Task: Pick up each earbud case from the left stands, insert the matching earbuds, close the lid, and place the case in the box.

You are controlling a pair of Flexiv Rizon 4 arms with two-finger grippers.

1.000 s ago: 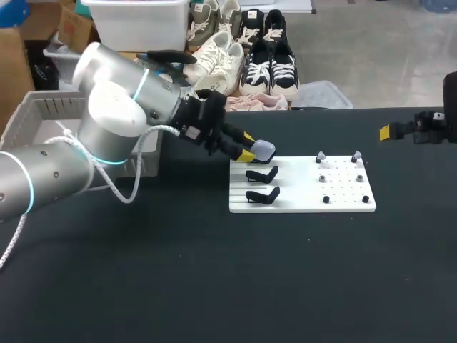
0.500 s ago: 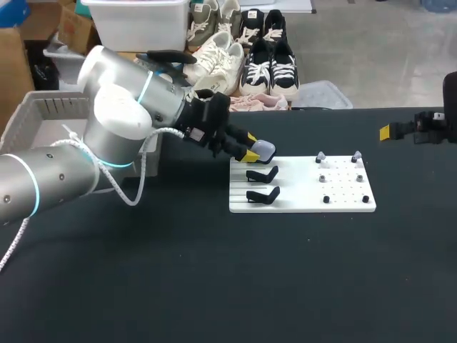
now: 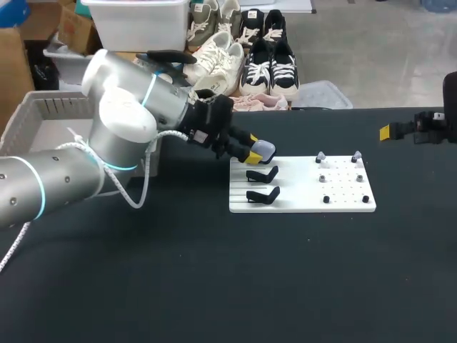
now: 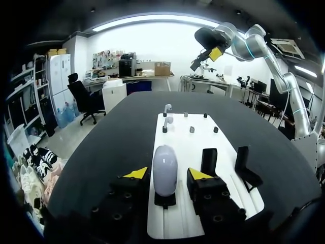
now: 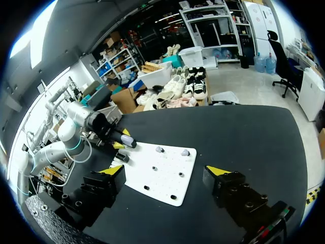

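Earbud case point(image 4: 165, 170) between spread left hand point(image 4: 168, 173), its stand point(image 4: 165, 199) mostly hidden beneath, right hand point(image 5: 166, 170) spread wide

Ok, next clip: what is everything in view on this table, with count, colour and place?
board: one, white, mid-table.
earbud case: one, pale lilac-grey, on the rear stand at the board's left end.
empty stands: two, black, beside the case's stand.
pegs and small pieces: several, dark and whitish, on the board's right half; too small to single out earbuds.
box: one, grey, at the table's left rear.
left pincer: open, straddling the case with a gap on each side.
right pincer: open, empty, above the table's right side.
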